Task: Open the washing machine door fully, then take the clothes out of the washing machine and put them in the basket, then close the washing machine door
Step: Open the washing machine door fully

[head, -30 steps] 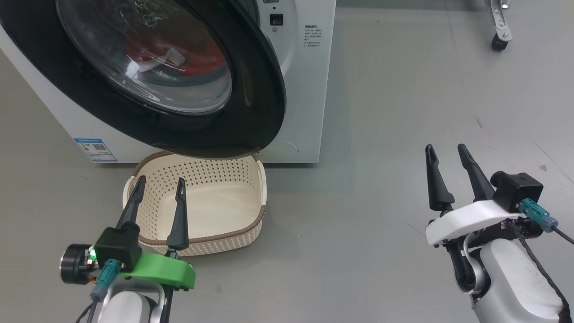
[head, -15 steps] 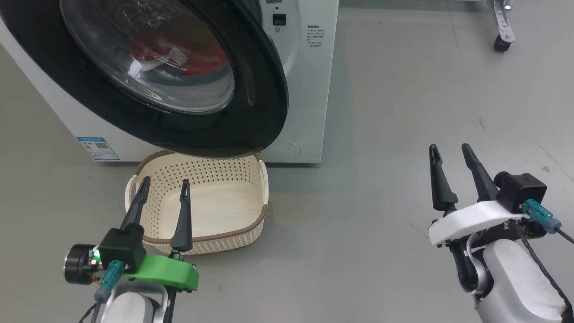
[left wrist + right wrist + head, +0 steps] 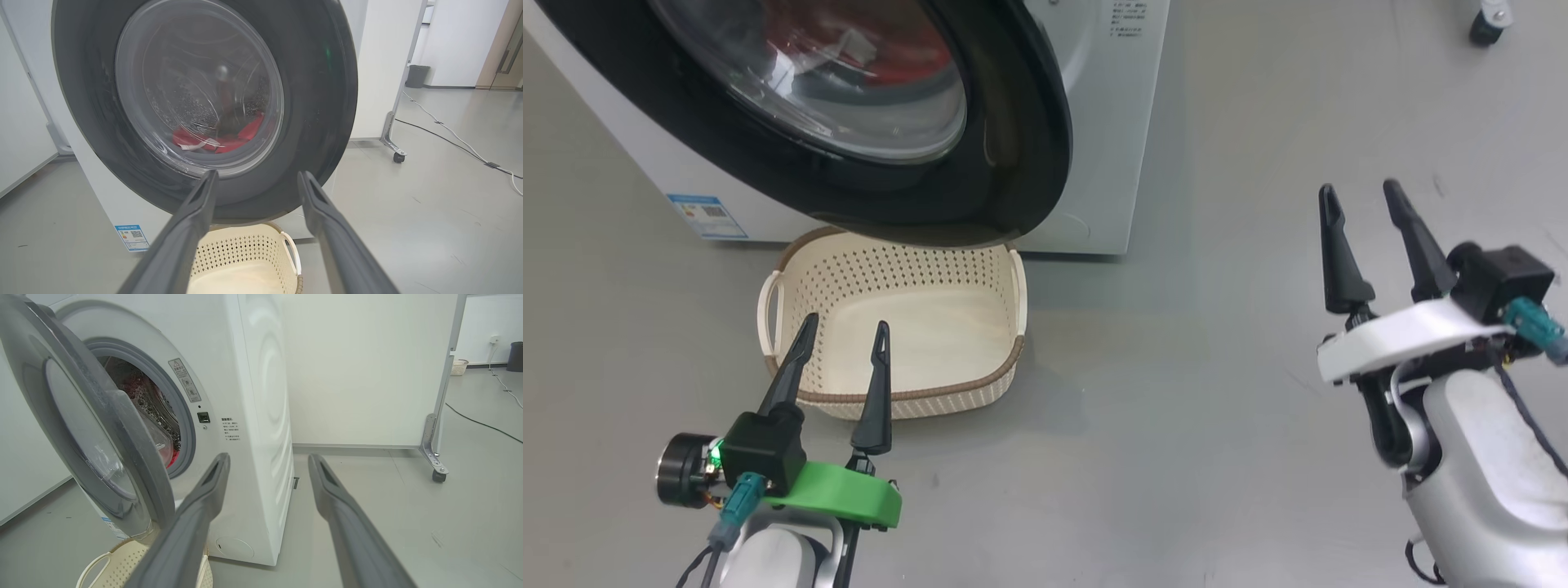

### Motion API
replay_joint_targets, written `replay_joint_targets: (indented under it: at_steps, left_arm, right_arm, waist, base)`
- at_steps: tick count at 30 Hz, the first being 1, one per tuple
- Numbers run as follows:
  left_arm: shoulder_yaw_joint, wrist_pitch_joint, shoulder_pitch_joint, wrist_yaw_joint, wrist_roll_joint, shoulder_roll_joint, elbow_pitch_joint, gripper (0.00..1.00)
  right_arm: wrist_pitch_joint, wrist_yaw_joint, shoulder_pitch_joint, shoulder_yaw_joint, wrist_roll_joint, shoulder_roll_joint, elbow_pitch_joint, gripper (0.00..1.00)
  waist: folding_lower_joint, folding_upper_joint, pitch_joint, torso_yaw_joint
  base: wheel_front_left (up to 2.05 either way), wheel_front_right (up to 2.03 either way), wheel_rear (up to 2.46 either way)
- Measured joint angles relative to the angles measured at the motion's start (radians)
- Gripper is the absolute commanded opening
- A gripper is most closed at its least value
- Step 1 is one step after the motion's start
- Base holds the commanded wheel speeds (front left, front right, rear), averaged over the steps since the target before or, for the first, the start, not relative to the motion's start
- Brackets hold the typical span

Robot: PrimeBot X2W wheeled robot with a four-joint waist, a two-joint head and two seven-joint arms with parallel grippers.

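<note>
Your camera has shifted; the washing machine door (image 3: pixel 1013 163) hangs ajar, red clothes (image 3: pixel 239 141) behind glass; left gripper (image 3: pixel 845 321), right gripper (image 3: pixel 1360 187) spread, empty.

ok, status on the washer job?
Left hand and right hand open, empty. Door part open, clothes inside washer. Basket empty, door overhanging it.

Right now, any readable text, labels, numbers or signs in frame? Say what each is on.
Nothing can be read as words.
Blue sticker, low on the washer front: a QR code and print, too small to read.
Print block, dark lines on the washer front: too small and blurred to read.
Warning label, on the washer front, with a triangle sign at its top: its text is too small to read.
</note>
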Motion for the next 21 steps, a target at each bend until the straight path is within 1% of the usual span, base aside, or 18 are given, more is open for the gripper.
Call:
replay_joint_targets:
  at_steps: [1, 2, 3, 4, 6, 11, 15, 17, 21]
  left_arm:
    - [-0.003, 0.000, -0.001, -0.002, 0.000, 0.000, -0.002, 1.00]
    - [-0.007, 0.000, -0.002, -0.003, -0.002, 0.000, -0.003, 1.00]
    - [-0.012, 0.000, -0.006, -0.003, -0.005, 0.000, -0.004, 1.00]
    - [-0.018, 0.000, -0.011, -0.003, -0.006, 0.000, -0.005, 1.00]
    - [-0.028, 0.000, -0.029, -0.003, -0.007, 0.000, -0.009, 1.00]
    - [-0.052, 0.000, -0.072, -0.004, -0.028, 0.000, -0.020, 1.00]
    - [-0.063, 0.000, -0.096, -0.004, -0.036, 0.000, -0.022, 1.00]
    - [-0.068, 0.000, -0.106, -0.004, -0.044, 0.000, -0.023, 1.00]
    - [-0.081, 0.000, -0.123, -0.003, -0.056, 0.000, -0.024, 1.00]
  right_arm:
    - [0.006, 0.003, -0.015, 0.000, 0.001, -0.002, -0.003, 1.00]
    - [0.021, 0.011, -0.030, -0.001, 0.007, -0.002, -0.005, 0.65]
    - [0.034, 0.016, -0.044, 0.000, 0.018, -0.001, -0.007, 0.10]
    - [0.045, 0.019, -0.059, 0.002, 0.018, -0.004, -0.008, 0.00]
    - [0.063, 0.023, -0.093, 0.005, 0.018, -0.014, -0.017, 0.00]
    - [0.118, 0.036, -0.184, -0.015, 0.067, -0.017, -0.031, 0.00]
    - [0.178, 0.040, -0.241, -0.064, 0.193, 0.011, -0.031, 0.00]
    - [0.215, 0.044, -0.271, -0.078, 0.239, 0.025, -0.029, 0.00]
    - [0.300, 0.044, -0.332, -0.117, 0.375, 0.061, -0.013, 0.00]
  waist:
    - [0.0000, 0.0000, 0.008, 0.003]
    - [0.0000, 0.0000, 0.017, 0.007]
    - [0.0000, 0.0000, 0.026, 0.011]
    - [0.0000, -0.0001, 0.035, 0.015]
    - [0.0001, 0.0000, 0.053, 0.023]
    - [0.0000, 0.0000, 0.098, 0.050]
    - [0.0000, 0.0000, 0.131, 0.079]
    - [0.0000, 0.0000, 0.146, 0.094]
    - [0.0000, -0.0001, 0.174, 0.125]
  base:
    - [0.00, 0.00, 0.00]
    - [0.00, 0.00, 0.00]
    - [0.00, 0.00, 0.00]
    - [0.00, 0.00, 0.00]
    - [0.00, 0.00, 0.00]
    - [0.00, 0.00, 0.00]
    - [0.00, 0.00, 0.00]
    - [0.00, 0.00, 0.00]
    - [0.00, 0.00, 0.00]
